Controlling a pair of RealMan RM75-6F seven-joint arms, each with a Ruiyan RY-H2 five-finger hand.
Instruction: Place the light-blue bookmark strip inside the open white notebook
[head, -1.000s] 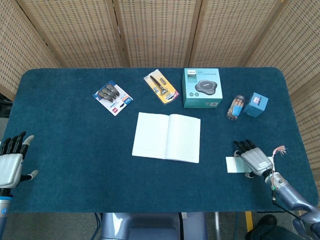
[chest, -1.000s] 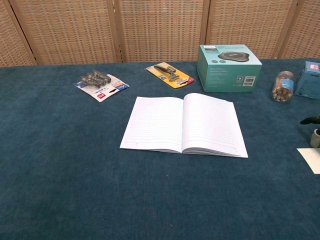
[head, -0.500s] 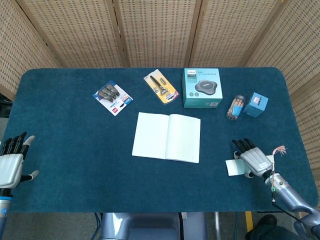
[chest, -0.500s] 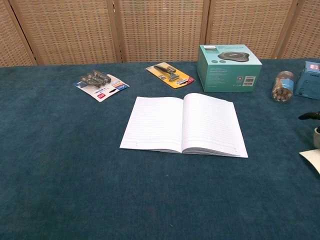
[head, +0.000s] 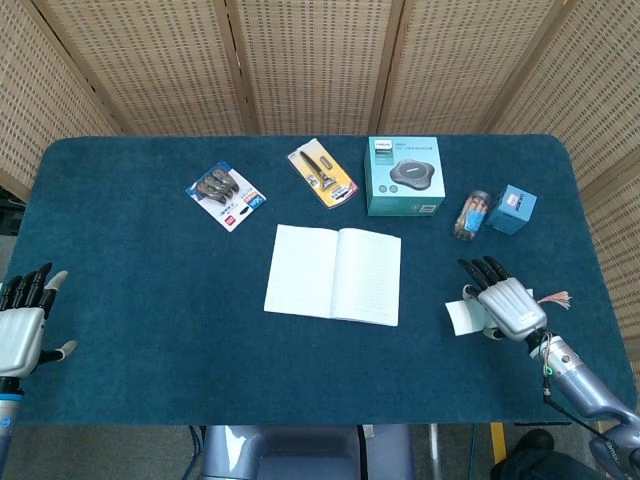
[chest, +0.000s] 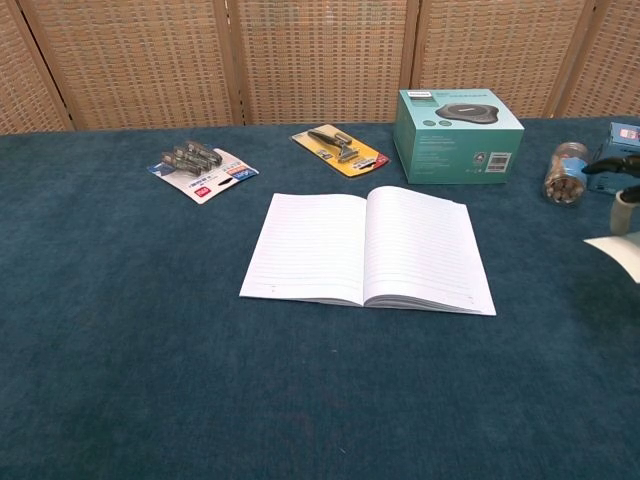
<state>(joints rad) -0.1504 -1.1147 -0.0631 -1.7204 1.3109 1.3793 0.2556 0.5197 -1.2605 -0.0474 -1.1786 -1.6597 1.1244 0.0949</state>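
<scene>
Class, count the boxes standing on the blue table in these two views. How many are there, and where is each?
2. The large teal box stands behind the open notebook. The small blue box sits at far right beside the jar. None appears hidden.

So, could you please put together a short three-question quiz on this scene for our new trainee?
1. True or false: the light-blue bookmark strip already lies on the open white notebook.
2. Multiple choice: which hand holds the strip? A) the left hand B) the right hand C) neither
3. Fill in the blank: in the head view, the clear jar lies between the teal box and the small ____ box.

Key
1. False: the strip is off to the notebook's right, in the right hand.
2. B: the left hand is empty at the table's left edge, fingers apart.
3. Blue.
</scene>
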